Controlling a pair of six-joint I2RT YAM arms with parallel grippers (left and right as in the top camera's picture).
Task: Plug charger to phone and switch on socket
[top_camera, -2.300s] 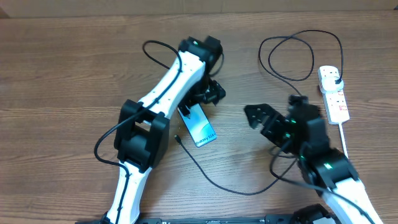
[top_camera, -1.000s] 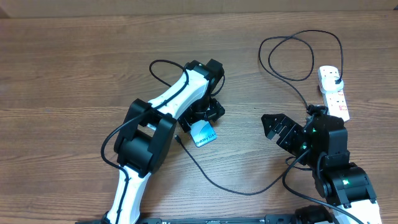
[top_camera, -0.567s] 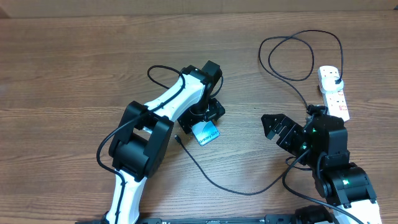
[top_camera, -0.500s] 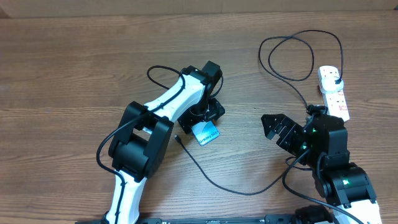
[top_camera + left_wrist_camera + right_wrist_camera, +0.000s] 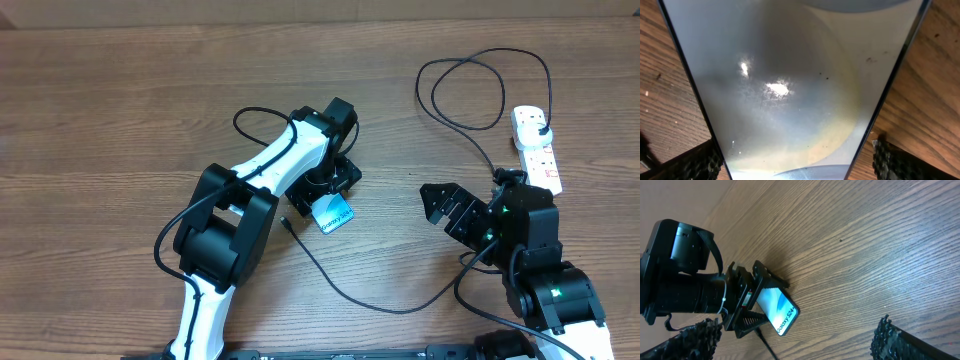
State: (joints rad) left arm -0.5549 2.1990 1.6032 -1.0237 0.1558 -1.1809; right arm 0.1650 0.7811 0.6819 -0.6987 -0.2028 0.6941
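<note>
Left gripper [image 5: 330,192]: fingers [image 5: 695,165] spread wide astride phone [image 5: 785,90], pads at its edges; clamped or not, unclear. Arm stretched forward to table [image 5: 120,120] centre. Right gripper [image 5: 436,203]: fingers wide apart, empty, aloft; arm folded beside socket [image 5: 537,150].

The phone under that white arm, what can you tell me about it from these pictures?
The phone is a slim rectangular slab with a dark rim and a glossy light blue-white screen reading "Galaxy S24+". It rests screen up on the wooden table, set at a slant. Its upper part is hidden under the left gripper, whose open jaws stand on either side of it; whether they touch it is unclear. No cable meets its visible end.
</note>
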